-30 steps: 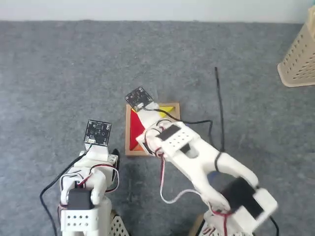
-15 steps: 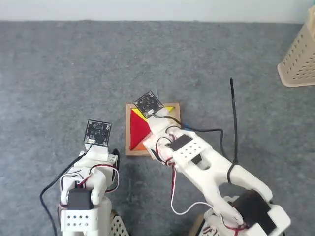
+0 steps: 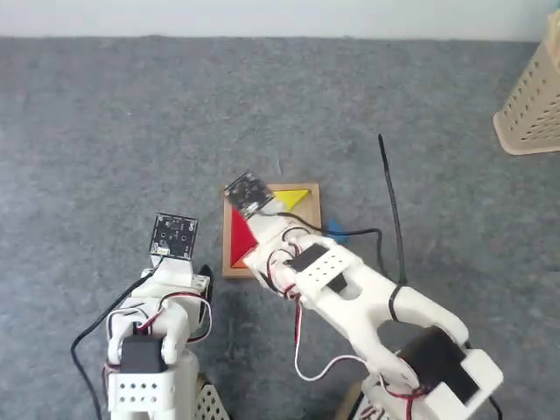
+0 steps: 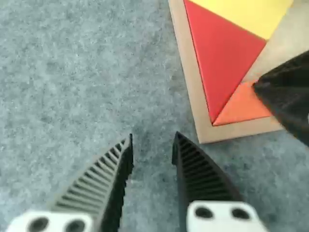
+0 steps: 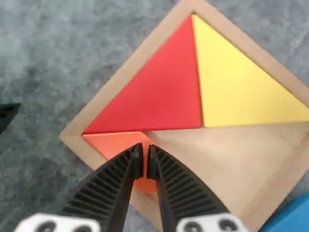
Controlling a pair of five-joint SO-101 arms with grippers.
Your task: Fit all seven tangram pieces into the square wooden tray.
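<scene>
On the grey surface (image 3: 131, 114) the square wooden tray (image 5: 222, 154) holds the red triangle (image 5: 164, 92), the yellow triangle (image 5: 236, 87) and a small orange parallelogram (image 5: 116, 140) in one corner; a blue piece (image 3: 335, 231) lies just outside. The right hand (image 5: 144, 154), fingers nearly together on nothing, hangs over the orange parallelogram, which I'd nudge gently until flush with the rim, while the left hand (image 4: 152, 145), fingers apart, hovers beside the tray
</scene>
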